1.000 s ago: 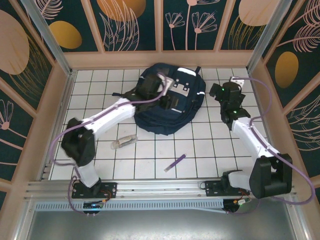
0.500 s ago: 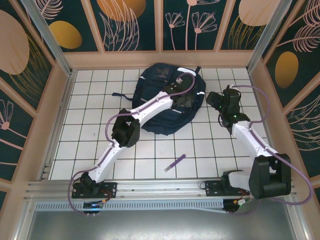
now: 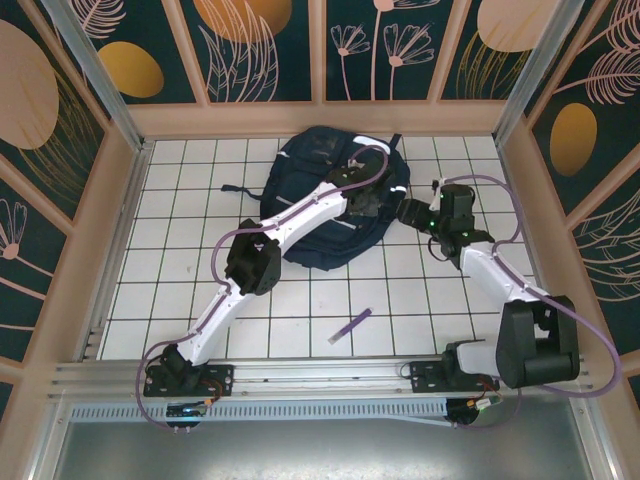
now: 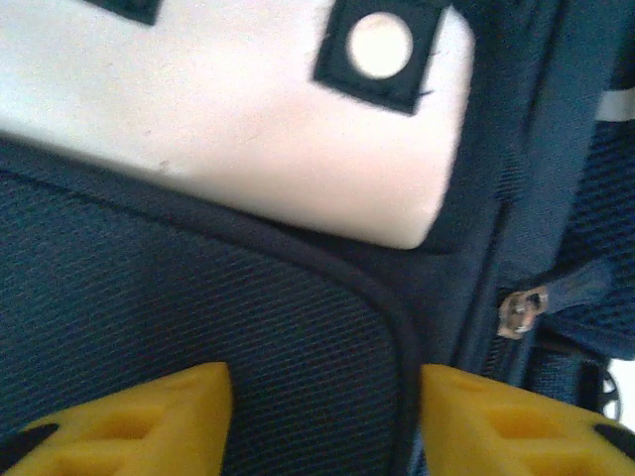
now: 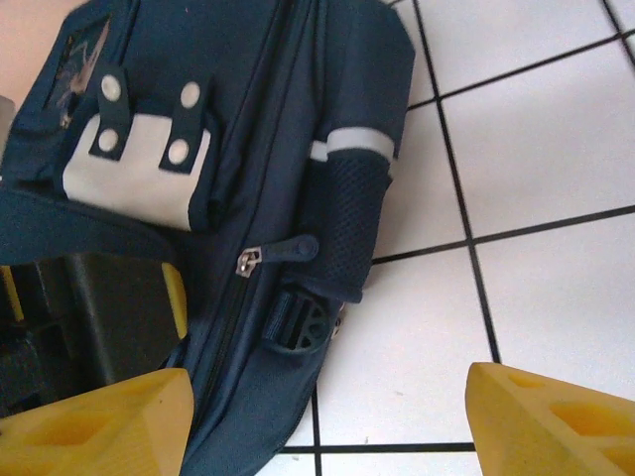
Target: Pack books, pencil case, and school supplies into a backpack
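At the near-left edge of the table [image 3: 180, 215] the left arm [image 3: 255, 262] leaves its base and reaches far and rightward over the white, black-gridded tiles.

Backpack [image 3: 310, 165]: navy, lying flat at the far middle of the table, the largest item present.

Purple pen [image 3: 351, 325]: lying slanted on bare tile, near of the backpack and well apart from it. Nothing touches it.

Left gripper [image 3: 366, 205]: over the right half of the backpack. From the left wrist we see its two yellow fingers [image 4: 149, 416] standing apart, with nothing clamped between them, only the mesh pocket [image 4: 198, 307] beneath. We cannot tell whether the fingers touch the fabric. Just far of the pocket seam sits a white patch [image 4: 248, 129] carrying a dark tab with a pale snap [image 4: 379, 45]. A metal zipper pull [image 4: 521, 312] hangs just far of the right-hand finger.

Right gripper [image 3: 405, 210]: just beside the backpack's right edge and pointing at it, not visibly touching it. From the right wrist we note its yellow fingers [image 5: 99, 426] spread wide and holding nothing, with the backpack's side and bare tile between them. That side shows a pale stripe [image 5: 352, 144] above a small mesh sleeve [image 5: 342, 223], and a black buckle [image 5: 298, 327] low down.

The right arm [image 3: 500, 275] runs back to its base at the near right.
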You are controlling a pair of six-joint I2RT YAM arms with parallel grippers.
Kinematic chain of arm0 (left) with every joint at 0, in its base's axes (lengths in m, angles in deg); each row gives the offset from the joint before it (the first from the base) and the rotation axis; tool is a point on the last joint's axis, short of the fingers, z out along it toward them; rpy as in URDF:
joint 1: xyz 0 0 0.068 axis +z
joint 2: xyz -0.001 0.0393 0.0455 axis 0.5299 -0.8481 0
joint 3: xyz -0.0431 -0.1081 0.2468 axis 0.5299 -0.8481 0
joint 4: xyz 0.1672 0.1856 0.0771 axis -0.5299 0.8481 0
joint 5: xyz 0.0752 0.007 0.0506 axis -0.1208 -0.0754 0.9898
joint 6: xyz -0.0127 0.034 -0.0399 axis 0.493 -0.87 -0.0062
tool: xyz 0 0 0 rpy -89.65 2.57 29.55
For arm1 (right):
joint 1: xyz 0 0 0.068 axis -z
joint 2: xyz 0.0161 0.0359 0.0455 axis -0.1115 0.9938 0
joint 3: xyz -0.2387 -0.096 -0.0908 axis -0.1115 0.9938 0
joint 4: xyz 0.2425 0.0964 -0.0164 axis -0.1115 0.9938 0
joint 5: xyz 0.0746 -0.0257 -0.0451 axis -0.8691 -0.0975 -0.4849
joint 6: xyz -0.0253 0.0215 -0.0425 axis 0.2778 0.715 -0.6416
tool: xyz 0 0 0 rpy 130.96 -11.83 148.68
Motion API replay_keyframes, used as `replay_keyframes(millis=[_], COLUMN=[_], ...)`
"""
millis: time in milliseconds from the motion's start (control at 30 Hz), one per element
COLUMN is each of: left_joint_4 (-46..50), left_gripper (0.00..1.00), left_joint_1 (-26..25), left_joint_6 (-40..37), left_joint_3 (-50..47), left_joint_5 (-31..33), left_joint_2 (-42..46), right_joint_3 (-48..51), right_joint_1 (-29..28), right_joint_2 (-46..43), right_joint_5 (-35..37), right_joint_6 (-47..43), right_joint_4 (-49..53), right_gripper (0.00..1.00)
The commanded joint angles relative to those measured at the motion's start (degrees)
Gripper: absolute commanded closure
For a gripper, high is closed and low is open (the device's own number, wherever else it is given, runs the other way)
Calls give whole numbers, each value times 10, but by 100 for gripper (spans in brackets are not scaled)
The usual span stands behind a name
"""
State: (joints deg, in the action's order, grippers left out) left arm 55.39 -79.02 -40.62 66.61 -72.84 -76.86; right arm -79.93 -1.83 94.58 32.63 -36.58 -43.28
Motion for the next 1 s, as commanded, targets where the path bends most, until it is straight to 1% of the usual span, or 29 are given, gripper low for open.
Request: replay_keyframes(millis=[0, 67, 100, 233, 300, 367, 467, 533, 633, 733, 800, 900, 967], left_joint_4=[62, 58, 57, 54, 58, 63, 58, 50, 38, 44, 52, 57, 53], left_gripper=[43, 46, 50, 78, 90, 100, 100, 100, 100, 100, 100, 100, 100], left_joint_1=[5, 4, 5, 5, 6, 7, 13, 16, 16, 17, 17, 17, 17], left_joint_6=[4, 2, 0, -27, -43, -53, -58, -61, -89, -104, -108, -106, -101], left_joint_3=[-11, -19, -20, -18, -9, -2, -17, -42, -72, -75, -74, -77, -89], left_joint_5=[52, 60, 66, 77, 66, 38, -11, -12, -25, -31, -40, -68, -79], left_joint_2=[-10, -10, -9, -9, -2, 16, 65, 104, 152, 179, 190, 204, 212], right_joint_3=[8, 11, 10, 14, 17, 19, 32, 71, 130, 137, 132, 125, 131], right_joint_1=[-1, -1, -1, 0, -1, -3, -20, -34, -51, -69, -91, -136, -150], right_joint_2=[9, 13, 15, 24, 31, 36, 39, 31, 23, 43, 60, 80, 93], right_joint_5=[-38, -42, -46, -62, -68, -89, -131, -165, -205, -250, -279, -273, -281], right_joint_6=[-13, -13, -13, -14, -19, -36, -84, -123, -172, -222, -291, -419, -466], right_joint_4=[-12, -20, -22, -33, -36, -45, -80, -165, -297, -371, -393, -405, -443], right_gripper=[27, 28, 28, 29, 30, 30, 30, 30, 31, 31, 31, 30, 30])
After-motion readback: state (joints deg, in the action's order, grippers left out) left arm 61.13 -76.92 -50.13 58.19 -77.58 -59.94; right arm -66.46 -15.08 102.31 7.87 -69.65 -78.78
